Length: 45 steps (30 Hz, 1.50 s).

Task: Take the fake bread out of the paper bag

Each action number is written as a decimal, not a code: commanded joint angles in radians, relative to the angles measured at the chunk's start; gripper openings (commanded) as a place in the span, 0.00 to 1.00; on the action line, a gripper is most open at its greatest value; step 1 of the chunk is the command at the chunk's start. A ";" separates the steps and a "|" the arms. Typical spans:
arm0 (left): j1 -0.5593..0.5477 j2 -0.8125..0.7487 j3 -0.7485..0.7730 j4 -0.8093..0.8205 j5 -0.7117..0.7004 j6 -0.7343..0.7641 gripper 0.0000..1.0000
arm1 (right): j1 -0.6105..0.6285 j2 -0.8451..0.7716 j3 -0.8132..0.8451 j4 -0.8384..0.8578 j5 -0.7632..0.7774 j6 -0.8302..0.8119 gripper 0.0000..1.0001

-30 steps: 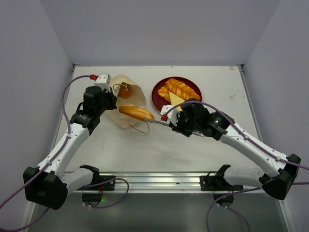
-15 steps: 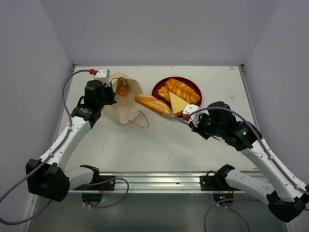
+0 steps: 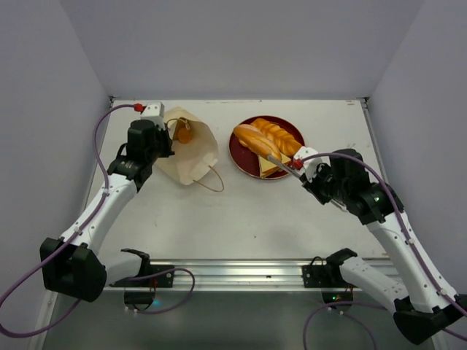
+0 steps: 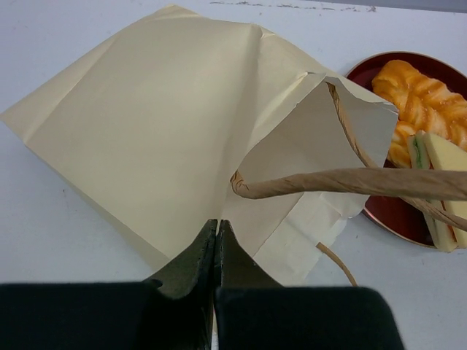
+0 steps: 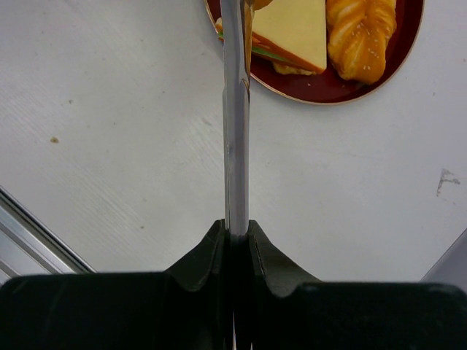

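**Changes since a second ago**
- Long orange roll: it was at the bag's mouth a second ago and halfway across the worktop half a second ago. It is now over the red plate, crossing above the sandwich slice. You cannot tell from above whether it rests there or hangs clear.
- Right arm: it has drawn back toward its own side, carrying the roll with it.
- Paper bag: it has barely shifted and lies on its side. Your left claw has stayed on its rim.

**Claws**
- Right claw: fingers pressed together on the metal tongs. The blades run straight ahead to the plate's near rim, and from overhead their tips grip the roll's near end.
- Left claw: fingers together, pinching the bag's paper edge just beside the open mouth. One cord handle arches across in front of the wrist camera.

**Task items and positions**
- Roll: out of the bag, at the far end of the tongs, well apart from the left claw.
- Round orange bun: inside the bag's mouth, near the left claw.
- Braided loaf and sandwich slice: side by side on the plate, just beyond the tongs' tips.
- Bag and plate: near each other but not touching in the top view.
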 commanded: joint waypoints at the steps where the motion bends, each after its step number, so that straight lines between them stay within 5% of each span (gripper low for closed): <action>1: 0.015 -0.009 0.020 0.014 -0.018 0.011 0.00 | -0.066 0.009 0.003 0.043 -0.026 -0.017 0.00; 21: 0.017 -0.119 -0.084 0.017 0.034 0.042 0.00 | -0.395 0.529 0.070 0.280 -0.287 -0.067 0.00; 32: 0.017 -0.148 -0.120 0.023 0.061 0.053 0.00 | -0.428 0.562 0.066 0.300 -0.291 -0.061 0.37; 45: 0.017 -0.153 -0.120 0.025 0.086 0.050 0.00 | -0.438 0.499 0.087 0.284 -0.348 -0.035 0.43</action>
